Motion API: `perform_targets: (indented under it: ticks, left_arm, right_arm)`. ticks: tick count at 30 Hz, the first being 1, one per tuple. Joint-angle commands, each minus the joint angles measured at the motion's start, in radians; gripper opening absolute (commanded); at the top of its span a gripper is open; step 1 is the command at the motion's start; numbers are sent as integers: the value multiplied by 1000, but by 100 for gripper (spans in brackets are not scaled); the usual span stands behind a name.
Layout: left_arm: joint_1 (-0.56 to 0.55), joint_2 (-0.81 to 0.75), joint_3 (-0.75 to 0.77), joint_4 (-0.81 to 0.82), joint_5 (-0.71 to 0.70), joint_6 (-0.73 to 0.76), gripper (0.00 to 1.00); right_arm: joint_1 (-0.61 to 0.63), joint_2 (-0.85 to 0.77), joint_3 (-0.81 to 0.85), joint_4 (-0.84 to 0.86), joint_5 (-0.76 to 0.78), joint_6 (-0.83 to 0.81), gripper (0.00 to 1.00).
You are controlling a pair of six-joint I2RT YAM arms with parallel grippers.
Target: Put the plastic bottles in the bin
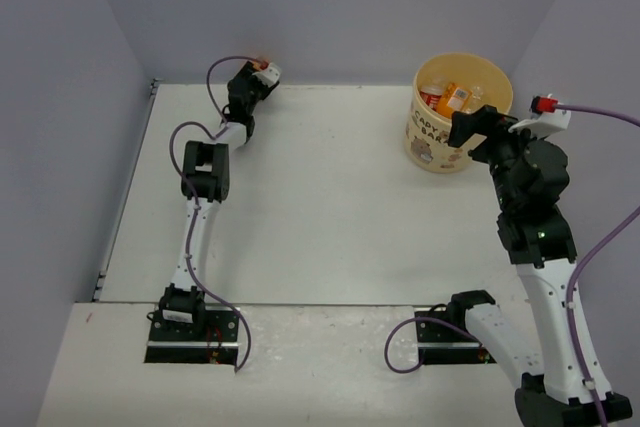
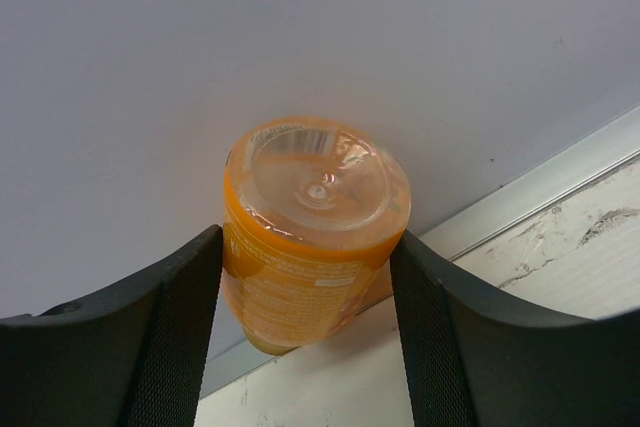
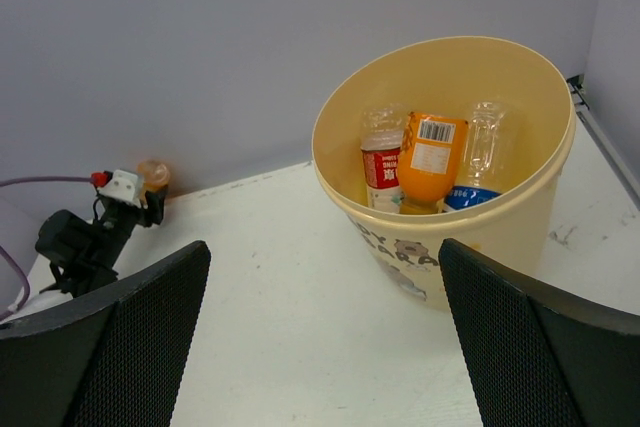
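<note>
Orange and stubby, the plastic bottle (image 2: 315, 217) at the far left sits hard against the foot of the back wall (image 1: 330, 7), its clear base turned toward the left wrist camera and its other end pointing down at the pale trim strip (image 2: 540, 187) where wall meets table (image 1: 330, 197). The left gripper (image 2: 308, 247) has it between its dark fingers (image 2: 170, 327), one pad against each flank of the bottle, so the jaws are clamped on it with no gap showing on either side; the wall leaves no room beyond the bottle. From above, the left arm is stretched along the left half of the table to that back edge, some way in from the left wall. The bin (image 1: 428, 137), a pale-yellow tub with dark lettering, stands upright at the far right near the back wall and the right wall. Inside it a clear bottle with a red label (image 3: 380, 162), an orange bottle with a barcode (image 3: 430, 162) and a clear bottle with a blue label (image 3: 480, 157) lean against its far wall. The right gripper (image 3: 322, 247) hangs just at the bin's near side, jaws spread wide and holding nothing. Between the two arms lies a broad bare stretch of white table, and a purple cable (image 1: 600, 237) loops off the right arm over the right edge.
</note>
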Motion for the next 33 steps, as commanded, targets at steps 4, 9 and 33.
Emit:
perform_targets:
  ticks: [4, 9, 33]
  left_arm:
    - [0, -29, 54, 17, 47, -58, 24]
    - [-5, -138, -42, 20, 70, -62, 18]
    - [-13, -843, -635, 28, 380, -496, 4]
  right_arm:
    - [2, -42, 22, -14, 30, 13, 99]
    - [2, -56, -8, -3, 40, 6, 99]
    - [3, 36, -98, 73, -423, -148, 99]
